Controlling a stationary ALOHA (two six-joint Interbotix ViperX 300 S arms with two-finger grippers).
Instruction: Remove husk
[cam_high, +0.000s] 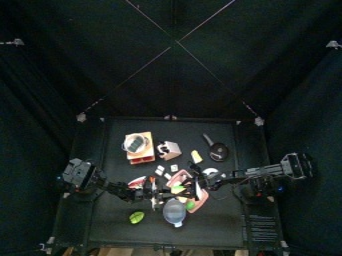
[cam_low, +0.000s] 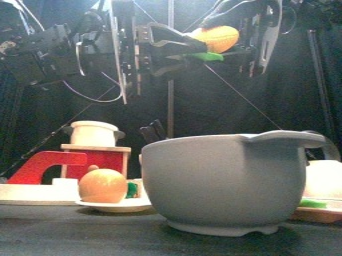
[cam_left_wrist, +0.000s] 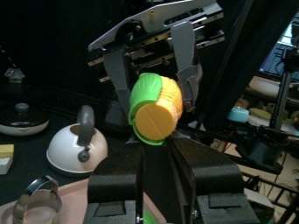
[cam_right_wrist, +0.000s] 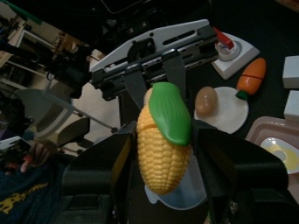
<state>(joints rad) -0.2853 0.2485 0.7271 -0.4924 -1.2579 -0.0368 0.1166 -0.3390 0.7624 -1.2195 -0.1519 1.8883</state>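
A yellow corn (cam_low: 218, 38) with a green husk (cam_low: 203, 56) along one side hangs high above the table between both arms. My right gripper (cam_right_wrist: 158, 171) is shut on the corn (cam_right_wrist: 155, 162), its jaws gripping the cob's sides, with the husk (cam_right_wrist: 173, 114) lying on top. My left gripper (cam_right_wrist: 167, 77) faces it and its jaws are part open at the cob's far end. The left wrist view looks end-on at the corn (cam_left_wrist: 160, 118) and the husk (cam_left_wrist: 142, 94).
A large grey bowl (cam_low: 234, 180) stands at the table's front. Left of it, a round peach-coloured piece (cam_low: 103, 184) lies on a plate (cam_low: 118, 206), with a red stand (cam_low: 54, 165) and a white pot (cam_low: 94, 132) behind. A toy carrot (cam_right_wrist: 250, 77) lies on the table.
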